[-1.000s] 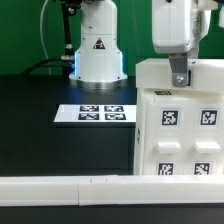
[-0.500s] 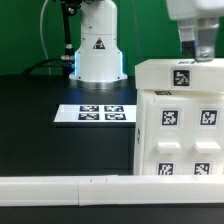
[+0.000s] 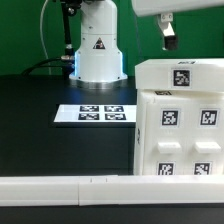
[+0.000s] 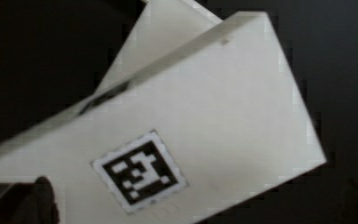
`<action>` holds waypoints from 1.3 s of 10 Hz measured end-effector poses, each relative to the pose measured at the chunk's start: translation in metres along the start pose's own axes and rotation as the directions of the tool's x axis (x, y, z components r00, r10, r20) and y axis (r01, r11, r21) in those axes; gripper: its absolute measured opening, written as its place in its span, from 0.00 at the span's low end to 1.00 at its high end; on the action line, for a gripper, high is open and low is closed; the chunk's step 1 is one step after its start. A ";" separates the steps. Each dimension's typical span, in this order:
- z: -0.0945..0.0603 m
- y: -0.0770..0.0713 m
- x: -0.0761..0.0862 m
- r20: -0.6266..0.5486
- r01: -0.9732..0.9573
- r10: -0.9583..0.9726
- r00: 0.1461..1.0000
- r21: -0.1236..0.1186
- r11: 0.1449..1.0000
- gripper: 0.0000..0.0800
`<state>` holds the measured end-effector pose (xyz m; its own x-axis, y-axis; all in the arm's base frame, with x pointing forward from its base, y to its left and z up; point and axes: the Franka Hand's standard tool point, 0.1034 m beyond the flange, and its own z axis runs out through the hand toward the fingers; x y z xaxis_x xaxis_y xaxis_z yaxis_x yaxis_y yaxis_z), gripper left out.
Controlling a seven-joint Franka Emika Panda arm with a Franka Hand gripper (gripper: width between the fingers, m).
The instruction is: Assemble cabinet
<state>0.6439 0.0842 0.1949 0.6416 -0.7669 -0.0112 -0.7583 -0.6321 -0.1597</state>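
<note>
The cabinet (image 3: 180,120) is a large white box with square black-and-white tags, standing at the exterior view's right. My gripper (image 3: 168,40) hangs above its top, clear of it, and holds nothing. Only one dark finger (image 3: 168,30) shows below the white hand. In the wrist view the cabinet's white top (image 4: 194,110) with one tag (image 4: 144,172) lies below me. One dark fingertip (image 4: 5,200) shows at the frame's edge and nothing sits between the jaws, so they stand apart.
The marker board (image 3: 92,113) lies flat on the black table, to the left of the cabinet. A long white rail (image 3: 60,190) runs along the front edge. The arm's white base (image 3: 97,45) stands at the back.
The gripper has risen from the cabinet's top front edge to well above it, turning and moving slightly to the exterior view's right. The cabinet has not moved.
</note>
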 end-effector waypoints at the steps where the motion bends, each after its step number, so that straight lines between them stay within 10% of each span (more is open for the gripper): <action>1: 0.000 -0.001 -0.003 0.001 0.238 -0.238 0.971 -0.002 0.971 1.00; 5: 0.001 0.003 -0.001 -0.026 0.434 -0.434 0.901 0.000 0.901 1.00; 9: 0.001 0.002 -0.007 0.002 0.901 -0.903 0.430 -0.060 0.429 1.00; 13: 0.008 0.015 -0.002 0.086 0.966 -0.963 0.257 -0.052 0.254 1.00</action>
<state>0.6322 0.0776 0.1848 0.9048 0.4206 0.0660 0.4215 -0.9068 0.0003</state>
